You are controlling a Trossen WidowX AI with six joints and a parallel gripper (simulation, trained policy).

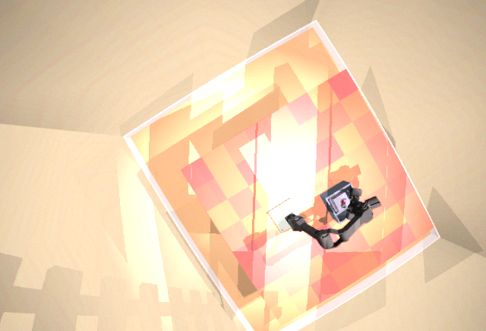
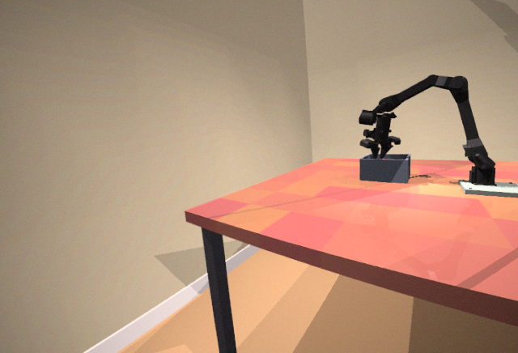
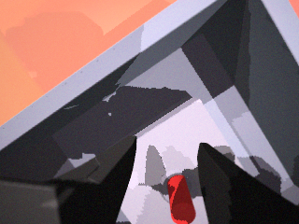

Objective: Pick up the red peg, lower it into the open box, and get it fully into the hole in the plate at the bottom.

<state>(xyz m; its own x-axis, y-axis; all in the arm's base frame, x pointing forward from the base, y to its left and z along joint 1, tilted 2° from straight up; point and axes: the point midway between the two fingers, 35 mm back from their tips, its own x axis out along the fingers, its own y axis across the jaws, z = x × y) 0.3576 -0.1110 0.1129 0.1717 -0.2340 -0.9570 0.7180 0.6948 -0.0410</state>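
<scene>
The red peg (image 1: 343, 202) (image 3: 181, 201) is inside the open grey box (image 1: 329, 206) (image 2: 378, 170) (image 3: 93, 65). In the wrist view its far end is at the ring of the hole in the pale plate (image 3: 192, 123) on the box bottom, and its other end points toward the camera. How deep it sits is not clear. My gripper (image 2: 378, 157) (image 3: 167, 146) is partly open, pointing down into the box. Its fingers stand on either side of the peg, with gaps between them and it.
The box walls rise close around the fingers. The box stands on the patchwork table (image 2: 292, 223) (image 1: 368, 143). The arm's pale base plate (image 1: 279, 221) (image 2: 487, 190) is beside the box. Strong light and shadows cross the table.
</scene>
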